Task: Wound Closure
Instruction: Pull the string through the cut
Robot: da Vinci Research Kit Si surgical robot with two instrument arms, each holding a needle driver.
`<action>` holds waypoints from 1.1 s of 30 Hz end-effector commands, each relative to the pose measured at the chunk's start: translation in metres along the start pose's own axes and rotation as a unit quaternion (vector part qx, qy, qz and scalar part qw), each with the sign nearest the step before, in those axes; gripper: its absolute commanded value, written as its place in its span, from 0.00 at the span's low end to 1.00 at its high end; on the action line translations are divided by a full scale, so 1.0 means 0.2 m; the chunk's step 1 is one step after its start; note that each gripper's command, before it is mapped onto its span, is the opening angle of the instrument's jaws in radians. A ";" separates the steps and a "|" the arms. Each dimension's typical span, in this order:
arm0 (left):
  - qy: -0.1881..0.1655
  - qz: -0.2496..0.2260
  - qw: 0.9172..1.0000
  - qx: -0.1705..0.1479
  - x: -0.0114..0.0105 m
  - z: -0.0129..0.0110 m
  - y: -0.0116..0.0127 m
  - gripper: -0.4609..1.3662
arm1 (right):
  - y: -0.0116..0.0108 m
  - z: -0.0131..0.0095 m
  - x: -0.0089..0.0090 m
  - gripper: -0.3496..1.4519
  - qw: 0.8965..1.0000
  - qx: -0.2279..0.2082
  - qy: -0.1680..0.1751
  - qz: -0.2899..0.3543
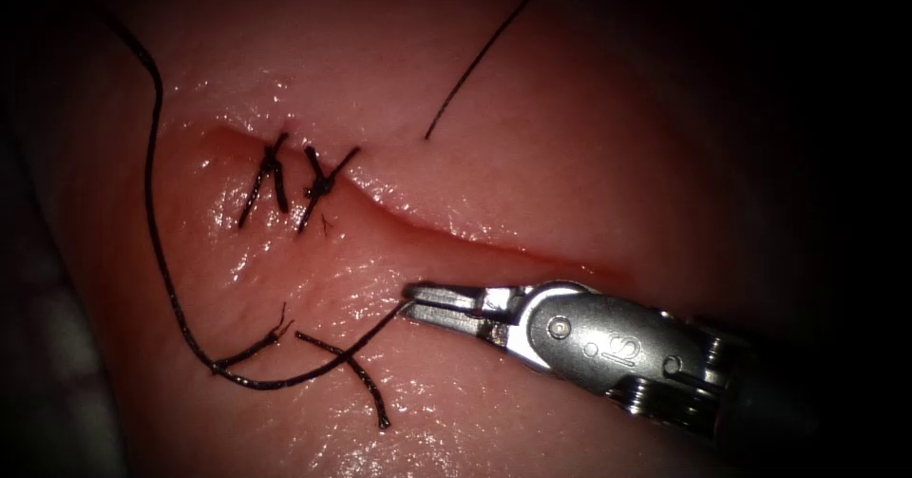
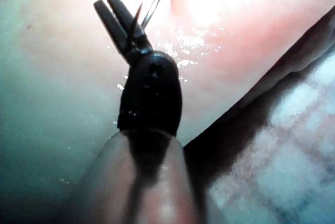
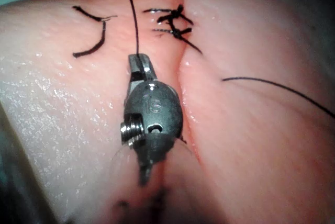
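The right arm's tool comes in from the right of the endoscope view and lies low over the tissue, below the cut. Its two jaws are closed together on the thread, gripping it right at their tips. From that grip the thread runs down and to the left across the tissue, bends near a frayed knot-like spot, then climbs in a long arc up the left side and passes out of the lit area. The tool's metal wrist housing carries stamped characters that look like "IS" or "15"; the right wrist view shows the same marking on the housing just behind the closed jaws, with the thread rising straight away from them.

Two finished stitches cross the cut at its left end, their knots dark against the wet surface. Two short cut ends of thread lie loose on the tissue below the cut, near the looping strand. A second thin strand rests on the tissue above the cut, running up towards the right.

In the left wrist view, the left arm's tool hangs above pale tissue with its jaws slightly parted at the tips. A thin dark sliver, which may be the needle, sits against the jaws near their hinge, with a strand leading away from it; whether the jaws actually grip it cannot be told. A red tinge of fluid lines the cut's right end.
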 end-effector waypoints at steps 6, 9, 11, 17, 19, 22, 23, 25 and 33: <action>0.000 0.000 1.000 0.000 0.000 0.001 0.000 0.06 | -0.017 0.000 0.016 0.00 1.000 0.016 0.007 -0.002; 0.000 0.000 1.000 0.001 -0.001 0.002 0.000 0.06 | -0.026 0.002 0.025 0.00 1.000 0.024 0.010 -0.003; 0.000 0.000 1.000 0.001 -0.001 0.002 0.000 0.06 | -0.032 0.003 0.030 0.00 0.999 0.029 0.011 -0.005; -0.001 -0.002 1.000 0.003 -0.003 0.006 0.000 0.06 | -0.051 0.013 0.041 0.00 0.999 0.051 0.004 -0.014; -0.001 -0.002 1.000 0.004 -0.003 0.007 0.001 0.06 | -0.057 0.016 0.044 0.00 0.998 0.057 0.001 -0.018; -0.001 -0.004 1.000 0.004 -0.004 0.009 0.001 0.06 | -0.067 0.021 0.046 0.00 0.997 0.069 -0.002 -0.027; 0.001 -0.005 1.000 0.005 -0.004 0.009 0.001 0.06 | -0.071 0.023 0.047 0.00 0.997 0.076 -0.005 -0.031; 0.000 -0.005 1.000 0.005 -0.005 0.010 0.001 0.06 | -0.078 0.026 0.049 0.00 0.996 0.084 -0.007 -0.036; 0.001 -0.006 1.000 0.007 -0.007 0.012 0.002 0.06 | -0.107 0.043 0.056 0.00 0.991 0.124 -0.005 -0.043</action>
